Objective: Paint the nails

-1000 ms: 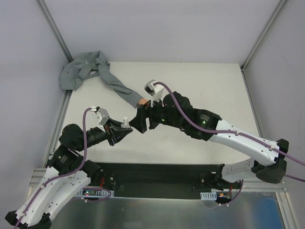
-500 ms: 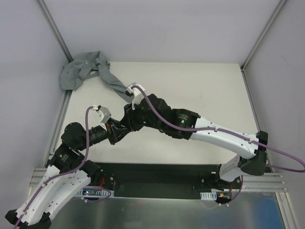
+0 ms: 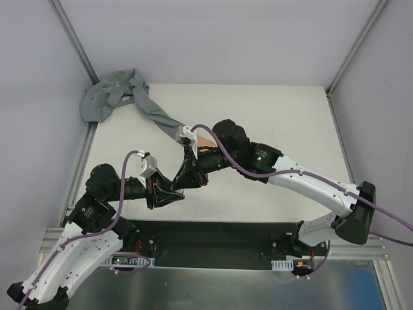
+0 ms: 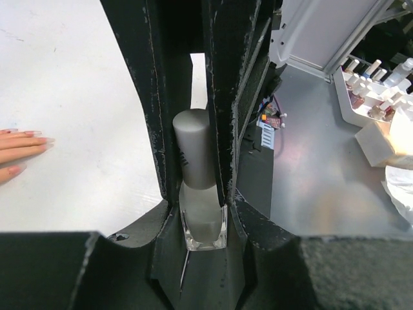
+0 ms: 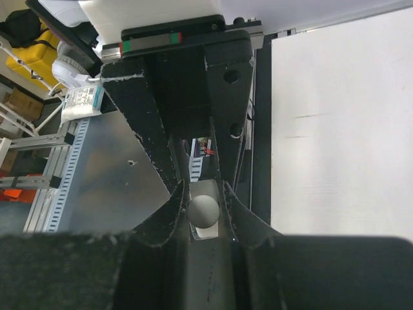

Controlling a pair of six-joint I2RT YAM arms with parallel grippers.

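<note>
Between the fingers of the left gripper (image 3: 171, 194), a small polish bottle (image 4: 202, 216) is sitting clamped by its clear glass body. Its long axis is running across the fingers, and its grey cap (image 4: 193, 148) is pointing toward 12 o'clock in the left wrist view. The right gripper (image 5: 205, 216) is pinching that cap from the opposite end, so the right wrist camera is seeing the cap's round top face-on. In the top view the two grippers are meeting tip to tip, left of centre near the table's 6 o'clock edge.

A dark mark on the bottle's cap is too small to read, and a green-and-red strip (image 5: 171, 44) is carrying no legible letters.

The nails (image 4: 40, 139) are lying at 9 o'clock in the left wrist view, on a peach mannequin hand (image 4: 13, 150). The hand is resting flat, with its fingers pointing toward 3 o'clock, well apart from the bottle. From above, the hand is peeking out beside the right wrist at the end of a grey sleeve (image 3: 155, 115). The sleeve is running from a bunched heap in the 10 o'clock corner toward 4 o'clock, and the nails are hidden there.

The white table (image 3: 277, 116) is stretching toward 12 o'clock, up to the framed walls. Past its near edge, a grey metal plate (image 4: 322, 181) is carrying a white rack of small bottles (image 4: 352, 106).
</note>
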